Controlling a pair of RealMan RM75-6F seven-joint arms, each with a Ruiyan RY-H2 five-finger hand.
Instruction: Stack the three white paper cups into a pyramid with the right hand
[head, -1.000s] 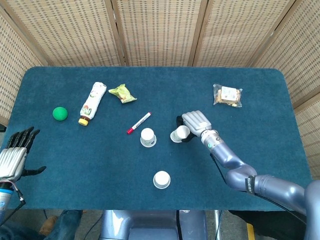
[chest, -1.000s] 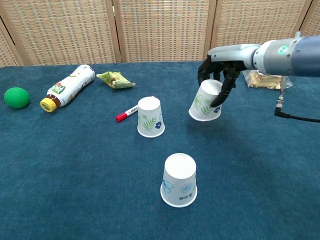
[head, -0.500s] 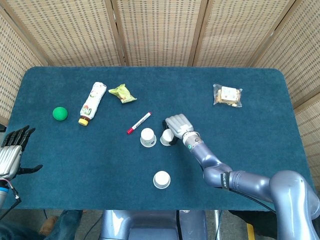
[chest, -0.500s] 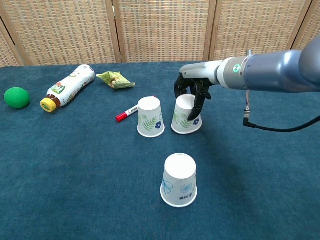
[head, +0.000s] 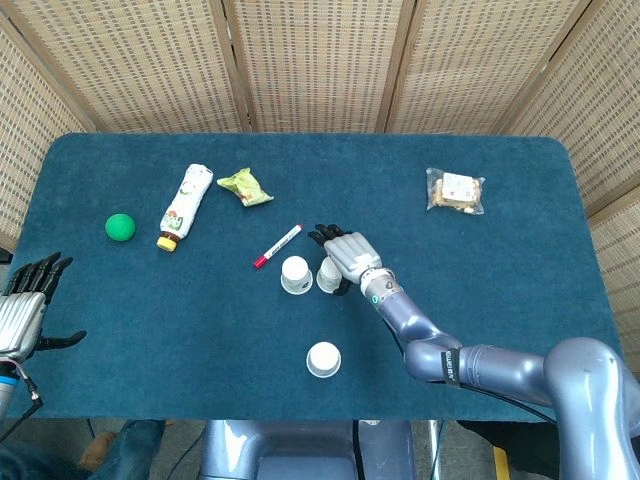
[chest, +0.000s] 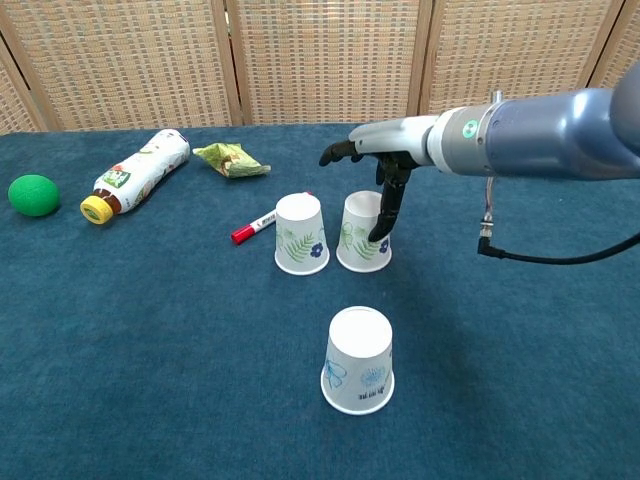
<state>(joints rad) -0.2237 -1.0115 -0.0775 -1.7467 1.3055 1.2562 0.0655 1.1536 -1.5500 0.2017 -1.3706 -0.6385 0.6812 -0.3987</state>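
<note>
Three white paper cups stand upside down on the blue table. Two are side by side: the left cup (head: 295, 275) (chest: 301, 234) and the right cup (head: 329, 277) (chest: 363, 232), almost touching. The third cup (head: 323, 359) (chest: 359, 360) stands alone nearer the front edge. My right hand (head: 347, 255) (chest: 385, 165) hovers over the right cup with its fingers spread. One finger (chest: 385, 210) hangs down along that cup's right side. My left hand (head: 25, 310) is at the table's near left edge, fingers apart, holding nothing.
A red marker (head: 277, 245) (chest: 256, 225) lies just behind the left cup. Further left are a lying bottle (head: 185, 206) (chest: 135, 175), a green ball (head: 120, 227) (chest: 33, 194) and a green packet (head: 245, 186) (chest: 230, 158). A clear snack bag (head: 455, 190) lies at the far right.
My right hand carried the tilted cup leftward, set it down upright on its rim beside the left cup, and then spread its fingers off it. The left hand barely moved.
</note>
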